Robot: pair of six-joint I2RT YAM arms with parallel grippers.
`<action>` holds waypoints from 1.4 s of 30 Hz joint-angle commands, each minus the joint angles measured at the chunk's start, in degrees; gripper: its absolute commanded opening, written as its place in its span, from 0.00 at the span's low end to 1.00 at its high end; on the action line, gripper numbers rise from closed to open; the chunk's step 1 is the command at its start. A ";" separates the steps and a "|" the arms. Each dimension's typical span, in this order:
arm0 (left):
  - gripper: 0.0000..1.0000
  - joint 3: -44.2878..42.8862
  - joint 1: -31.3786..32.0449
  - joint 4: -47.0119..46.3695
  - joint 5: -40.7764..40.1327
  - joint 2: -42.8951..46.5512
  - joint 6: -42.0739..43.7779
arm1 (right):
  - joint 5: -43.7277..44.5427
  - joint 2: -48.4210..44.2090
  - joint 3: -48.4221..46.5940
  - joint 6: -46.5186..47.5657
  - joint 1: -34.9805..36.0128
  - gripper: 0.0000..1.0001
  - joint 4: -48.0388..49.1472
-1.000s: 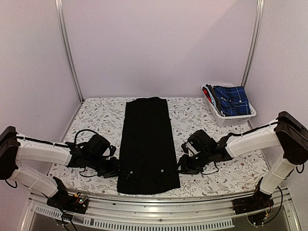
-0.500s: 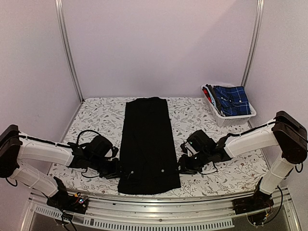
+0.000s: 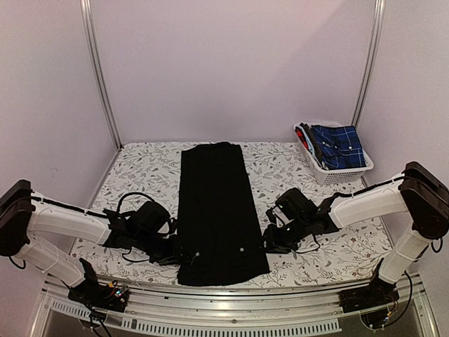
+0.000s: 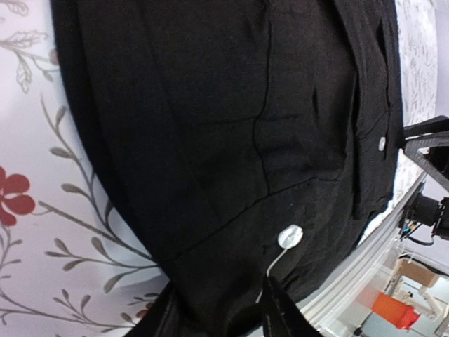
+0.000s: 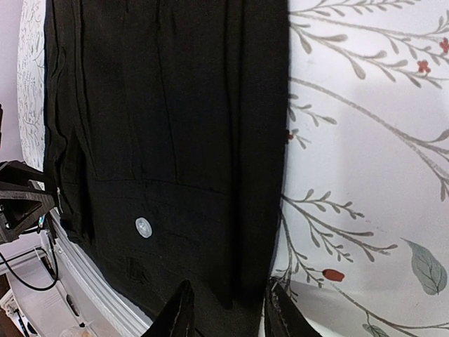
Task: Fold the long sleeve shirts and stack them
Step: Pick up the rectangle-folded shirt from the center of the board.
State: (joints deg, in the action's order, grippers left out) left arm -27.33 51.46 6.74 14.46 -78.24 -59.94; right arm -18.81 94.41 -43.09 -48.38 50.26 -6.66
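The black long sleeve shirt (image 3: 219, 203) lies as a long folded strip on the worktop (image 3: 140, 168), its near end between the left gripper (image 3: 177, 255) and the right gripper (image 3: 269, 244), each part open at a side edge of the cloth, not yet pinching it.

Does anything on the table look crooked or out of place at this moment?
Slightly. The black shirt lies as a long strip, but its near end flares wider and leans right, close to the table edge. Nothing looks spilled.
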 commanded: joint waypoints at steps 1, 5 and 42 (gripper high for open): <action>0.41 1.18 1.05 6.00 -2.13 0.76 -0.73 | -0.97 -0.70 -0.09 0.91 -0.16 0.34 -2.67; 0.41 1.67 1.06 5.80 -1.94 0.61 -0.92 | 0.36 -0.28 -0.41 0.33 -0.16 0.33 -3.06; 0.27 2.32 0.94 4.69 -1.23 -0.67 -0.93 | 0.57 0.20 -2.03 1.00 -0.16 0.14 -2.15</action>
State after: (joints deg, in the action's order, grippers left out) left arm -27.18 51.88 9.80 11.62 -76.55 -60.45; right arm -18.57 94.45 -43.46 -47.75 50.24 -8.60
